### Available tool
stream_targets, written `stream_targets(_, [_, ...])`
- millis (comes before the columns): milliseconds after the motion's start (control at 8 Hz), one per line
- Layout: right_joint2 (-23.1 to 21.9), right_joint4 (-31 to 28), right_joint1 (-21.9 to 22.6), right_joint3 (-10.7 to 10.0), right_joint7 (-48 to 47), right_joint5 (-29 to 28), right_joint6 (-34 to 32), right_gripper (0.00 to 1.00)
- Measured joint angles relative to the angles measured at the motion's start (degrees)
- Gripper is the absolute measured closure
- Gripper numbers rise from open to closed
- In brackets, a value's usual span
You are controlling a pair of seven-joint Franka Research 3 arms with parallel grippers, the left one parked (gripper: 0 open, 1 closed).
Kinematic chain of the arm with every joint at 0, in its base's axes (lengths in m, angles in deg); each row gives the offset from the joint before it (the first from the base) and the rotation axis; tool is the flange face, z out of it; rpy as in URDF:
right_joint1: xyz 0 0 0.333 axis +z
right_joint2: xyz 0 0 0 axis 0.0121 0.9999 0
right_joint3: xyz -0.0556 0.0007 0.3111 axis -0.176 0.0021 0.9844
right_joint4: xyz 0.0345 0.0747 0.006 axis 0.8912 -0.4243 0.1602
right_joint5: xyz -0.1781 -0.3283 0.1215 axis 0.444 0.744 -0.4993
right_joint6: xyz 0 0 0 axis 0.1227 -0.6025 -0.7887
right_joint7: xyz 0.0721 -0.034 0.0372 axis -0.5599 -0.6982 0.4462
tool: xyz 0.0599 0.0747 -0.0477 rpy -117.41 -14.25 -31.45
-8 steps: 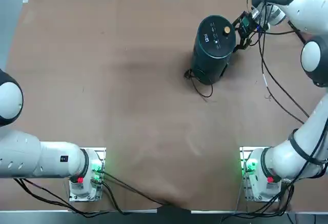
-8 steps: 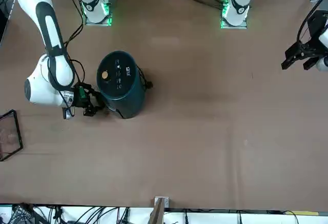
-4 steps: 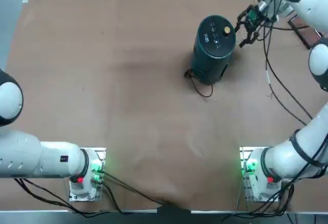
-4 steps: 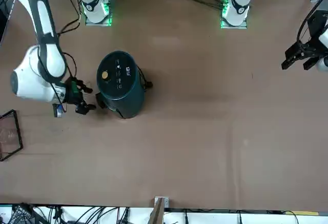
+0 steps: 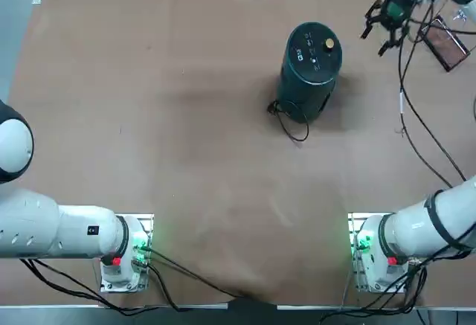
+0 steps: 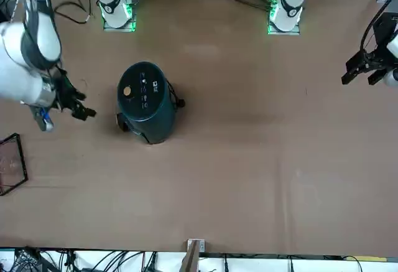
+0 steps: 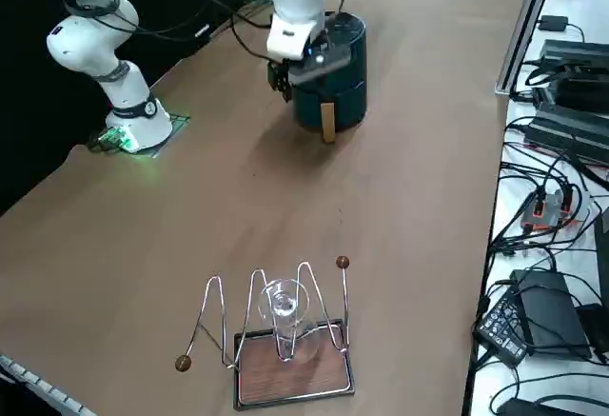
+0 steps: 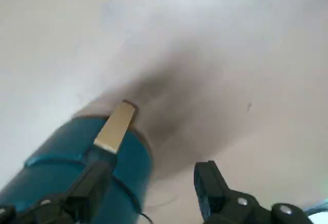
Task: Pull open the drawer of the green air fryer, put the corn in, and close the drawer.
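The green air fryer stands upright just right of the middle of the table, also seen in the front view and the side view. Its drawer sits flush in the body, with the flat handle sticking out towards the table's right edge; the handle also shows in the wrist view. My right gripper hovers open and empty to the right of the fryer, a hand's width clear of the handle. Both fingers stand wide apart. The corn is out of view.
A wire rack on a wooden base holding a clear glass stands near the table's right edge, beyond the gripper. The fryer's thin black cord trails on the table towards the robot.
My right gripper has drawn back from the fryer's handle side, moving away to the right and up. The fryer and its drawer have not moved.
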Motion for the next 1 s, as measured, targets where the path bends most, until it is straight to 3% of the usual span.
stream_targets(625, [-3.0,15.4,0.1,0.3,22.3,10.1,-11.9,0.0])
stream_targets(1000, [-4.3,21.7,0.1,0.3,24.6,10.6,-17.8,0.0])
